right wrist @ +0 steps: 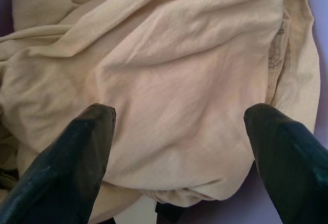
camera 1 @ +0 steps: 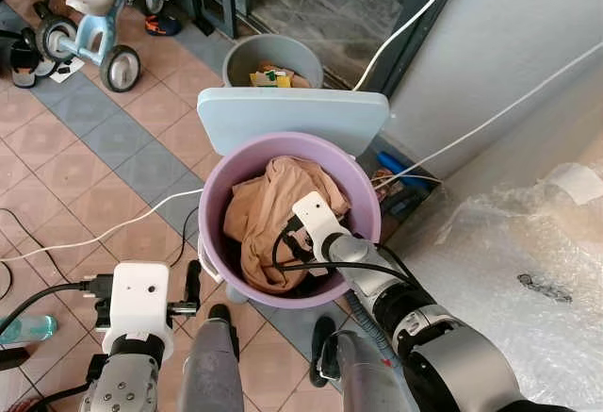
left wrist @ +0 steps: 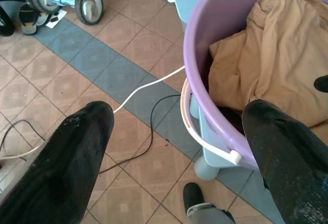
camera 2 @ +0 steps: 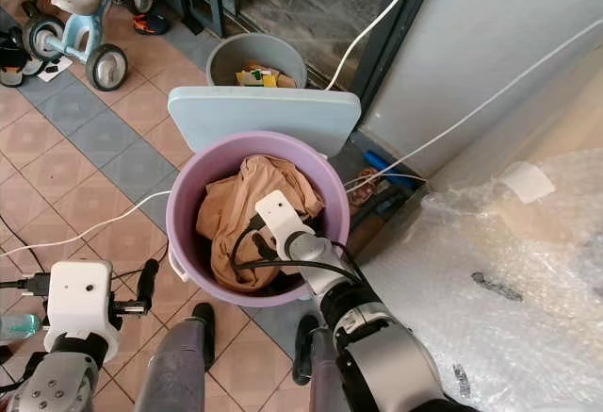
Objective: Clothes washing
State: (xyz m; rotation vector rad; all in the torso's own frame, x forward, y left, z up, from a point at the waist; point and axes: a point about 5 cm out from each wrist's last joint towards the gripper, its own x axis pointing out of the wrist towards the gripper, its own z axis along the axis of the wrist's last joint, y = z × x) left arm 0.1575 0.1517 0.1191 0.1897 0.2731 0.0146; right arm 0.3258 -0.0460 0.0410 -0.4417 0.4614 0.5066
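Note:
A purple bucket [camera 1: 212,200] stands on a pale blue stool [camera 1: 292,118] right in front of me. A tan garment [camera 1: 268,209] lies crumpled inside it. My right arm [camera 1: 330,233] reaches down into the bucket. In the right wrist view my right gripper [right wrist: 179,112] is open just above the tan garment [right wrist: 174,65], one finger on each side of a fold, holding nothing. My left gripper [left wrist: 177,110] hangs open and empty outside the bucket's left wall [left wrist: 205,44], over the tiled floor.
A grey bin [camera 1: 247,54] with rubbish stands behind the stool. A white cable [camera 1: 94,238] and black cords run across the floor at left. A child's tricycle [camera 1: 94,25] is at far left. Bubble wrap [camera 1: 528,261] covers something at right, below a white wall.

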